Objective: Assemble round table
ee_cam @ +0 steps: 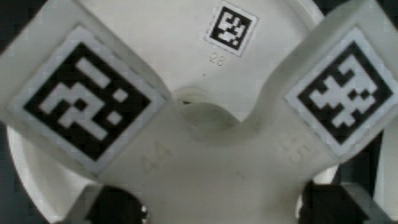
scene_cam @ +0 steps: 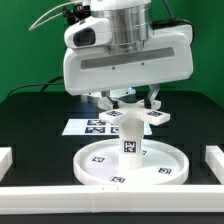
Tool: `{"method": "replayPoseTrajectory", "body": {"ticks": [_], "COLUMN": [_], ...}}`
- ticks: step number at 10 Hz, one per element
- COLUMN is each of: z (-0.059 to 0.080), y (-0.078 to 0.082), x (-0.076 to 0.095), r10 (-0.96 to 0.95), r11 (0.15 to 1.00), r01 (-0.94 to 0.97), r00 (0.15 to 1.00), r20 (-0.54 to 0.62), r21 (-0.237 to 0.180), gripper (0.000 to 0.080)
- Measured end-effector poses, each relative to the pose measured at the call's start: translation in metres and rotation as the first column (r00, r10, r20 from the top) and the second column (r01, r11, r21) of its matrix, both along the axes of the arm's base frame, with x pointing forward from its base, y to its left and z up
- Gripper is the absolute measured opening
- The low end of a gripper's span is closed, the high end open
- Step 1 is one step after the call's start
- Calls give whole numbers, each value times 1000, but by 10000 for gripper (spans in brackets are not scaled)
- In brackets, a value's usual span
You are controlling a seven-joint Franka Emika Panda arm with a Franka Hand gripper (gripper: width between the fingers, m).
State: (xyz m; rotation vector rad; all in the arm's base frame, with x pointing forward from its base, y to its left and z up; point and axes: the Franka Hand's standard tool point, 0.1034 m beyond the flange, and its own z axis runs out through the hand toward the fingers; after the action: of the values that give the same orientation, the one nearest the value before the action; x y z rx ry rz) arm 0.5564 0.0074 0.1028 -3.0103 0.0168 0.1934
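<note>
Above the rimmed round disc (scene_cam: 132,164), upright cylinder leg (scene_cam: 131,136), tagged cross-shaped base (ee_cam: 199,120) on top, gripper (scene_cam: 128,101) state unclear.

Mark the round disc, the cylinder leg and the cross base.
round disc (scene_cam: 100,172), exterior view, bare inner floor.
cylinder leg (scene_cam: 130,135), exterior view, upright side.
cross base (ee_cam: 205,140), wrist view, centre between tagged arms.

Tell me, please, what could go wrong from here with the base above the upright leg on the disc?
The gripper is at the cross-shaped base, right at the top of the leg, which stands upright in the round disc. If the base is off-centre, pressing down could tilt or topple the leg.

In the wrist view the base fills the picture and hides the joint, so alignment is hard to check.

A turning force could also shift the disc.
</note>
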Motion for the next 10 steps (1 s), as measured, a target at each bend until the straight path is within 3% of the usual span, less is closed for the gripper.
{"method": "replayPoseTrajectory", "body": {"ticks": [2, 5, 10], "z": [0, 2, 4], "y": [0, 3, 8], "x": [1, 3, 10], "r10": [-131, -424, -805], "r11": [991, 905, 592], "r01": [130, 423, 804], "r00": [991, 905, 592], "r20": [-12, -38, -17], "r21": [-16, -36, -50], "gripper": [439, 439, 439]}}
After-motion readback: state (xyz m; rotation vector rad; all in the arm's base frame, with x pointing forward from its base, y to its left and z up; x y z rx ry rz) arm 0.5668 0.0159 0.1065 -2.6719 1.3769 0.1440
